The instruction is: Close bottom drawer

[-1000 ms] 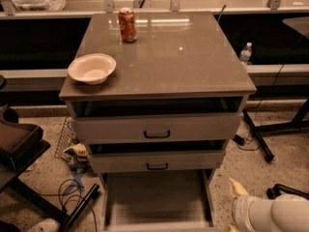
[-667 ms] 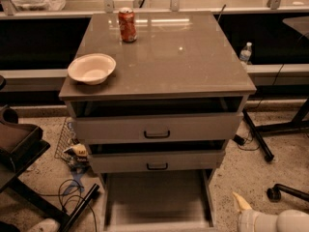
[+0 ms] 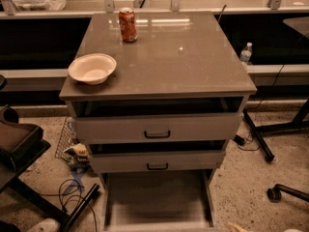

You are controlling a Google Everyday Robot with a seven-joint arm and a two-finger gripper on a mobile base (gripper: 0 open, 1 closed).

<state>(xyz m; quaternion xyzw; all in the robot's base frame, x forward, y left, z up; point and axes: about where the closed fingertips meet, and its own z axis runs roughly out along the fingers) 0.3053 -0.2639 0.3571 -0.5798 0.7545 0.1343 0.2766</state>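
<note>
Bottom drawer (image 3: 157, 197) found pulled out toward the camera — long axis front-to-back. Gripper (image 3: 235, 226) glimpsed only at the lower edge, right of it; state cannot be told.

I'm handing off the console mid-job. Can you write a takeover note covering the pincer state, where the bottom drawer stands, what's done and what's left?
Pincer: not in view. Only a pale sliver shows at the frame's lower edge, right of the drawer; it may be part of the arm.
Bottom drawer: pulled far out with its grey tray exposed. Its front sits at the bottom edge of the frame.
Upper drawers: both slightly ajar, not part of this job.
On the cabinet top: a bowl and a can.
Done: nothing visible yet.
Left: bring the pincer to the drawer front and push it fully in.
</note>
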